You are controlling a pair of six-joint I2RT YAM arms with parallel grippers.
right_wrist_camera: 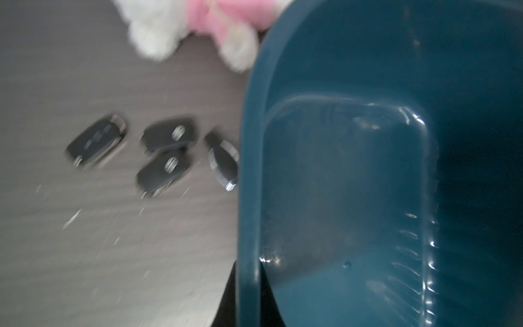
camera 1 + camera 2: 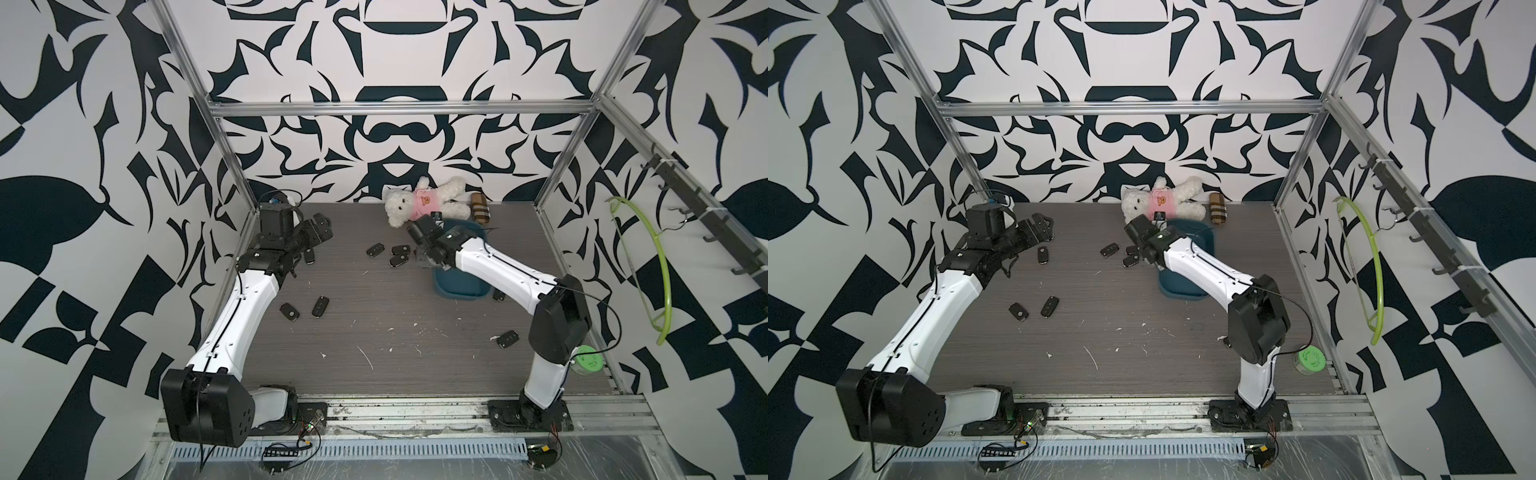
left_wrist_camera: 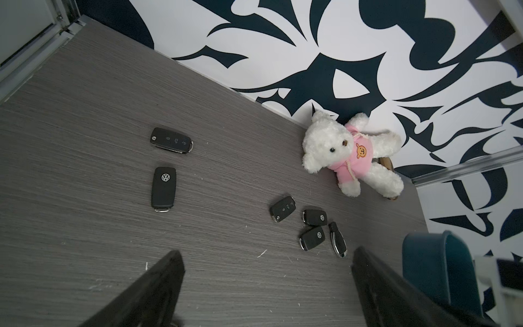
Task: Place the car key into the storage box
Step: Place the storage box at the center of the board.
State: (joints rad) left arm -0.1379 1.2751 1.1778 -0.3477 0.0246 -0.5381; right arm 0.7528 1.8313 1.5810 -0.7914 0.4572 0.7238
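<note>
Two grippers to account for. Clamped with the right gripper [image 1: 249, 307] on the thin wall of the storage box [image 1: 353, 175], one finger outside the rim and one inside, at the bottom centre of the right wrist view. Too blurred there to tell whether lifted or flat on the table [image 2: 374, 332]. No key visible on the part of the box floor that shows. Just beside that wall, left of centre in the same frame, four car keys [image 1: 169, 136] in a cluster, with the silver-edged car key [image 1: 223, 161] nearest the rim. Further out, spread wide and empty, the left gripper [image 3: 268, 294], hovering at the upper left of the table in both top views, with two more keys ahead of it. Judged step: positioning the box, with no key picked up yet. Next: release the wall, open over the nearest key, pinch across its narrow sides, lift clear of the rim, drop inside.
</note>
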